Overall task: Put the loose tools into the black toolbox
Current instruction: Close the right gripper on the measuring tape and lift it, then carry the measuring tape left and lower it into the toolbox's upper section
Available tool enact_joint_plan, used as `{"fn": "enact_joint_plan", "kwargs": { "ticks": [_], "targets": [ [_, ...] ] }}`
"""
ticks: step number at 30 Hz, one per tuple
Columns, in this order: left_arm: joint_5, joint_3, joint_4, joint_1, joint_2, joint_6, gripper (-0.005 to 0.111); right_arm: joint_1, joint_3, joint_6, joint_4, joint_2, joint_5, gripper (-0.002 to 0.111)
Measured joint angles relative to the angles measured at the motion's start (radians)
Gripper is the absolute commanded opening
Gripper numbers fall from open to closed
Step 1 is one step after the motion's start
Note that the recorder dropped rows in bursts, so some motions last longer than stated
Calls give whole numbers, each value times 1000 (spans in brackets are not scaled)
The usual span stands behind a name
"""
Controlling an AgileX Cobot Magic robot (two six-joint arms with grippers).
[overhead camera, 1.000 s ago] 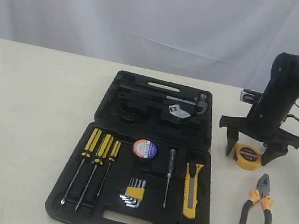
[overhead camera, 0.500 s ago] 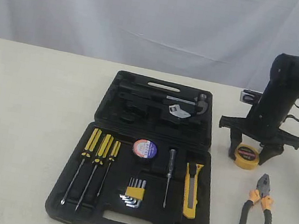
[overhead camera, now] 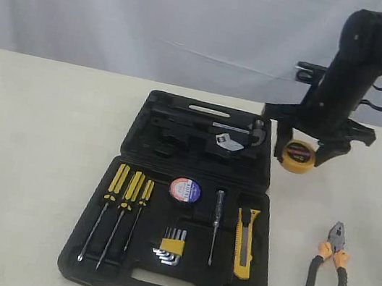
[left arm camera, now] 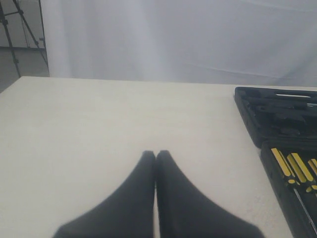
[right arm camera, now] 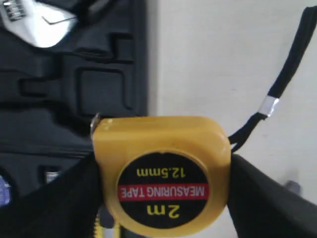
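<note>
My right gripper (overhead camera: 298, 157) is shut on the yellow round tape measure (overhead camera: 297, 154) and holds it in the air, just off the right edge of the black toolbox's (overhead camera: 146, 106) lid. In the right wrist view the tape measure (right arm camera: 161, 173) fills the space between the fingers of the right gripper (right arm camera: 163, 166), with the toolbox (right arm camera: 74, 89) to the left of it. The pliers (overhead camera: 330, 265) lie on the table to the right of the box. The utility knife (overhead camera: 244, 244) and the tape roll (overhead camera: 185, 189) sit in the box's lower half. My left gripper (left arm camera: 156, 154) is shut and empty over bare table.
Three screwdrivers (overhead camera: 122, 205), a hex key set (overhead camera: 172, 246) and a thin tester screwdriver (overhead camera: 215, 224) sit in the lower tray. A wrench (overhead camera: 229, 143) lies in the lid. The tape measure's black strap (right arm camera: 277, 94) hangs free. White curtain behind the table.
The right gripper closed on the tape measure, lifted it off the table and carried it up and left toward the toolbox lid. The left gripper has not moved.
</note>
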Motion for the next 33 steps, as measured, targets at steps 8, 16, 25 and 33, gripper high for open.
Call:
{"fn": "enact_joint_plan", "kwargs": {
  "ticks": [8, 16, 25, 33],
  "targets": [
    [0, 0, 0, 0, 0, 0, 0, 122, 0, 85, 9, 19, -95, 12],
    [0, 0, 0, 0, 0, 0, 0, 133, 0, 121, 9, 101, -126, 12],
    [0, 0, 0, 0, 0, 0, 0, 133, 0, 123, 9, 116, -143, 12],
    [0, 0, 0, 0, 0, 0, 0, 133, 0, 159, -48, 121, -207, 12]
  ]
}}
